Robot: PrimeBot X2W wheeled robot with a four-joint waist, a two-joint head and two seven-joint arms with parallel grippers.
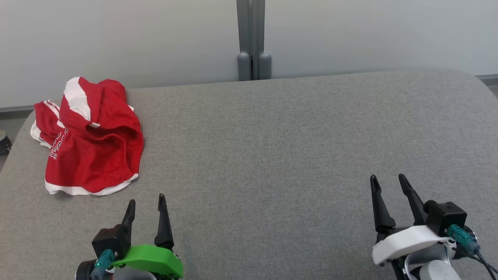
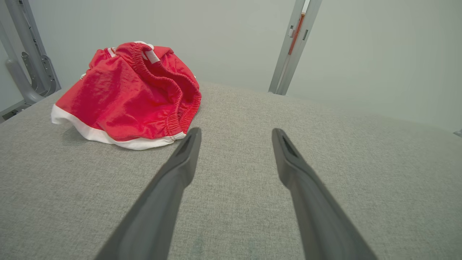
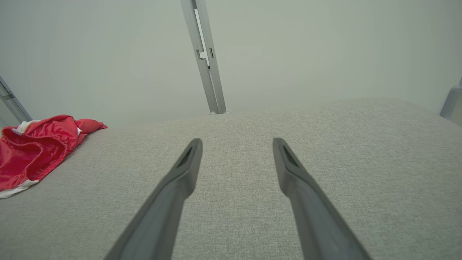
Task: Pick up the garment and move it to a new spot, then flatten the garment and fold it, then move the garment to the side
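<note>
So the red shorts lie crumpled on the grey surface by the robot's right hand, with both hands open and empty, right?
No: the shorts lie by the left hand, not the right hand, as the head view shows. They are crumpled on the grey surface, and both hands are open and empty.

The garment (image 1: 91, 144) lies in a heap on the worktop (image 1: 272, 155) at its far left corner, reaching nearly to the left edge and close to the far edge. The left gripper (image 1: 146, 198) hangs over the near edge toward the left corner, on the near side of the garment and slightly to its right, apart from it. The right gripper (image 1: 388, 176) hangs over the near edge toward the right corner, well apart from the garment. Behind the middle of the far edge stands an upright post (image 1: 252, 39), with a wall (image 1: 116, 39) behind it.
</note>
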